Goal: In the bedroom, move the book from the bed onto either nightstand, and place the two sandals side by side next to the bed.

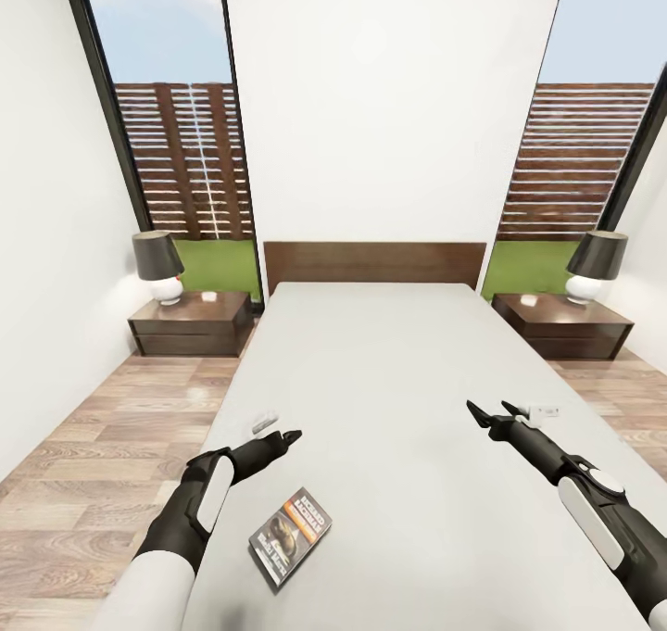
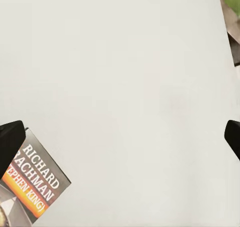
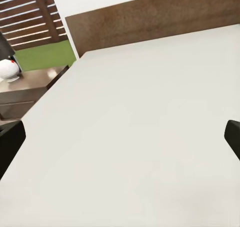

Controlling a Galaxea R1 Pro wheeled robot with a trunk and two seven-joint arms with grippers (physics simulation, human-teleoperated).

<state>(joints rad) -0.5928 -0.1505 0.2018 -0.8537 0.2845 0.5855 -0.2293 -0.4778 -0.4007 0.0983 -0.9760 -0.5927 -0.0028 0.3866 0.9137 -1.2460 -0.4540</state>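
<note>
The book (image 1: 290, 536), grey with white lettering and an orange band, lies flat on the pale-grey mattress of the bed (image 1: 389, 381) near its front left. My left gripper (image 1: 289, 438) hovers open just beyond the book. In the left wrist view the book (image 2: 37, 187) sits by one fingertip (image 2: 10, 142). My right gripper (image 1: 489, 410) is open over the mattress's right side, with nothing between its fingers. One nightstand (image 1: 190, 321) stands left of the headboard and another nightstand (image 1: 560, 323) to the right. The sandals are out of view.
Each nightstand carries a dark-shaded lamp, one on the left (image 1: 159, 265) and one on the right (image 1: 593, 265). Wood-plank floor (image 1: 102, 446) runs along both sides of the bed. White walls and tall windows close the room behind the headboard (image 1: 375, 262).
</note>
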